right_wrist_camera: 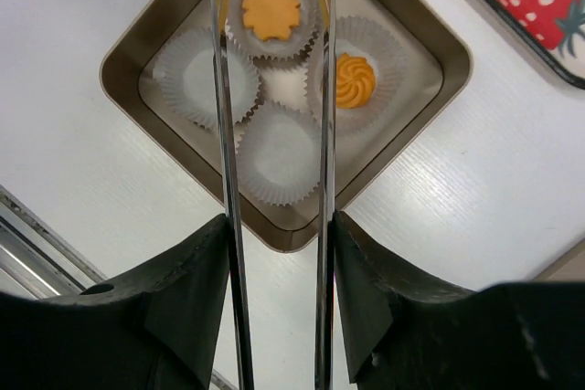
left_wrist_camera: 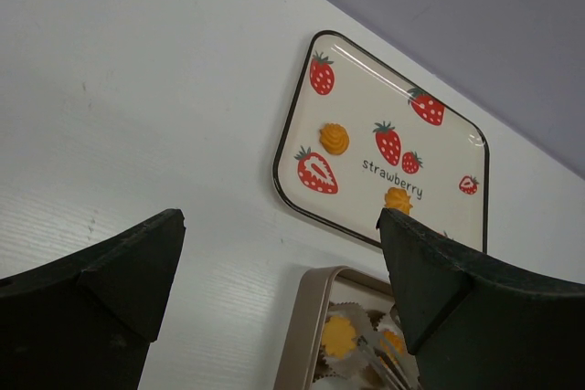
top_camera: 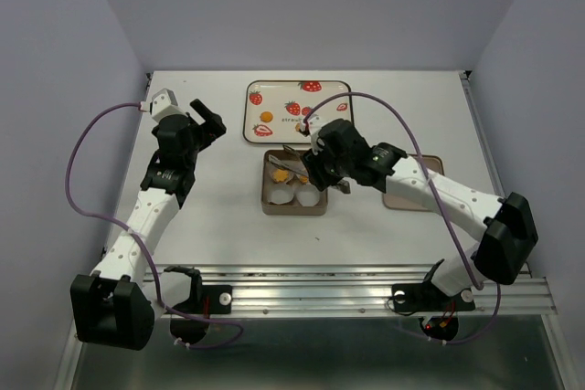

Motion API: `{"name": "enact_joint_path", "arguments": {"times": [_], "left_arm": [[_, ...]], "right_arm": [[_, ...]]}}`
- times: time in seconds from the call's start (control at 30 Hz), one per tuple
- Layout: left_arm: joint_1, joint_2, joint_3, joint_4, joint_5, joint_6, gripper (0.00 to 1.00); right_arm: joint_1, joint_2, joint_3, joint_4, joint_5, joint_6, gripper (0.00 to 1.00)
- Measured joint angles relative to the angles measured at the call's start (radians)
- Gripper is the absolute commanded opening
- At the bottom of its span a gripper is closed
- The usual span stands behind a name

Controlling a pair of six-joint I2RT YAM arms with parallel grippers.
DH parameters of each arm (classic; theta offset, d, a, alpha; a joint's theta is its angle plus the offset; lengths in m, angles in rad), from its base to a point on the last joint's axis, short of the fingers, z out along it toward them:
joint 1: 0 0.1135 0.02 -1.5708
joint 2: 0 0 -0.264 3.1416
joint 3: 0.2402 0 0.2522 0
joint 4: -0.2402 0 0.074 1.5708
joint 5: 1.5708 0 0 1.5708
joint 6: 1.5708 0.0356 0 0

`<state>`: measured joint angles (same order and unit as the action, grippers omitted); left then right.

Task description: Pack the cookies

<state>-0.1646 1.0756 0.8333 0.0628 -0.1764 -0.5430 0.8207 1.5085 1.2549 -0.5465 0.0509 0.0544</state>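
- Brown tin (right_wrist_camera: 128, 61) holds four paper cups (right_wrist_camera: 279, 157); two of them carry cookies (right_wrist_camera: 271, 10).
- Two more cookies lie on the strawberry tray (left_wrist_camera: 366, 102).
- Steel tongs (right_wrist_camera: 324, 89) sit clamped in the right hand (right_wrist_camera: 279, 226), above the tin.
- Over the desk (left_wrist_camera: 137, 89) the left hand (left_wrist_camera: 279, 226) hangs spread open.

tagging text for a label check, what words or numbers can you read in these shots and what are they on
"strawberry": printed in dark letters on the tray, read in the left wrist view.
Top view: the same print is too small to read.
Nothing else readable.
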Motion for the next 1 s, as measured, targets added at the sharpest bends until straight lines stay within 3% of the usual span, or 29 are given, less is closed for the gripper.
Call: {"name": "enact_joint_path", "arguments": {"times": [0.2,0.37,0.63,1.0], "left_arm": [[0.0,-0.003,0.0,-0.001,-0.004,0.0,0.99],[0.0,-0.013,0.0,0.0,-0.013,0.0,0.99],[0.0,-0.011,0.0,-0.006,-0.034,0.008,0.99],[0.0,0.027,0.0,-0.011,-0.063,0.018,0.99]], "right_arm": [[-0.006,-0.056,0.014,0.024,0.104,0.015,0.52],[-0.091,-0.039,0.041,0.059,0.113,0.029,0.57],[-0.203,0.161,0.171,0.094,0.116,0.024,0.6],[-0.222,0.348,0.29,0.064,0.113,-0.005,0.62]]}}
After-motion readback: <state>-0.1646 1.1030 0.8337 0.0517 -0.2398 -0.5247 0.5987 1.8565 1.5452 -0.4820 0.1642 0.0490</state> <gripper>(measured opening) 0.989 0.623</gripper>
